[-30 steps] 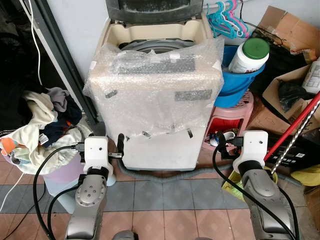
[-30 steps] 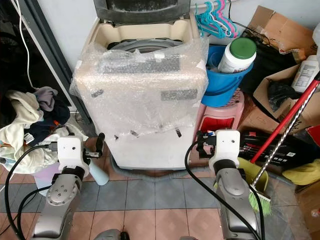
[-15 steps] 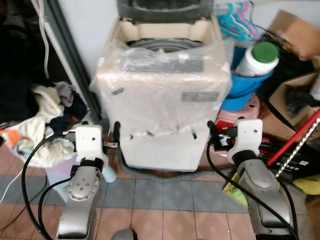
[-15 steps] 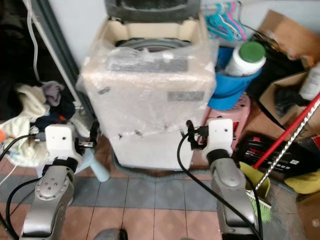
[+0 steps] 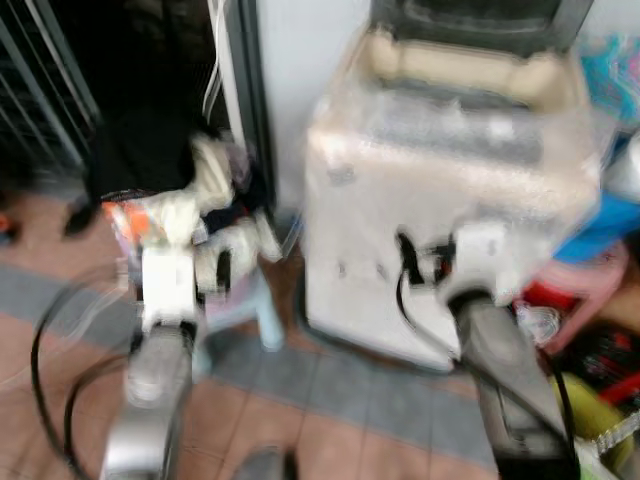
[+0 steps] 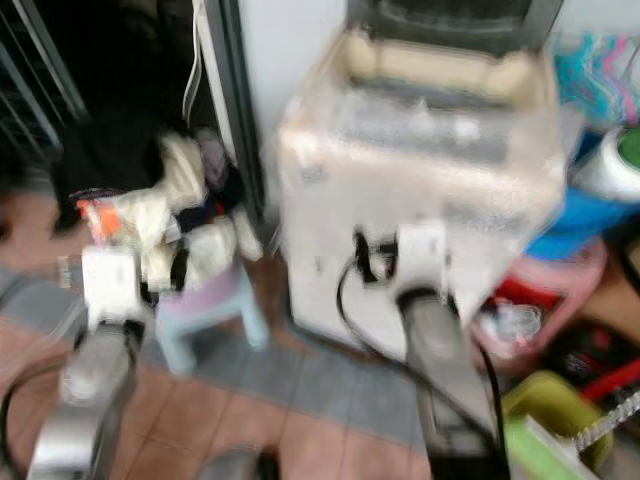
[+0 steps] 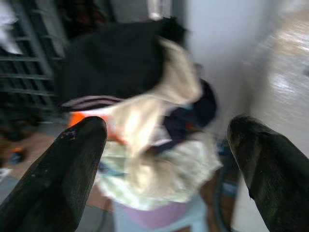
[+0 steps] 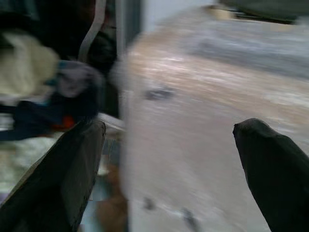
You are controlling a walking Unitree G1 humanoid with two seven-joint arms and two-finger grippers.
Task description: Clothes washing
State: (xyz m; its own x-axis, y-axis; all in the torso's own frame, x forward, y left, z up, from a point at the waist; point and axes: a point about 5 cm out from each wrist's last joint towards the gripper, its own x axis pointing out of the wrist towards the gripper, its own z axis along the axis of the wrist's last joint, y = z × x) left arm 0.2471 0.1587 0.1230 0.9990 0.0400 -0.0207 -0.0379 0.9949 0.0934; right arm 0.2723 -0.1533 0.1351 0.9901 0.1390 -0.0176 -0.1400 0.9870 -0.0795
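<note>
The picture is blurred. A heap of clothes [image 5: 195, 215] in cream, dark blue and orange lies on a pale stool [image 6: 215, 310], left of the washing machine [image 5: 450, 170]. The machine is wrapped in bubble wrap and its lid stands up. My left gripper [image 5: 222, 272] is held in front of the heap, open and with nothing in it. In the left wrist view the clothes [image 7: 145, 125] lie ahead between the spread fingers. My right gripper [image 5: 405, 262] hangs before the machine's front, open and with nothing in it. The right wrist view faces the wrapped machine [image 8: 203, 111].
A dark doorway with a metal grille [image 5: 60, 100] lies to the left of the heap. A blue bucket [image 6: 590, 215], a pink stool [image 5: 590, 285] and a green dustpan [image 6: 540, 420] crowd the right. Tiled floor [image 5: 330, 420] stretches in front.
The camera has swung left, so the machine now sits right of centre and the clothes heap nearer the middle. Both arms stay held out in front, grippers now a little higher.
</note>
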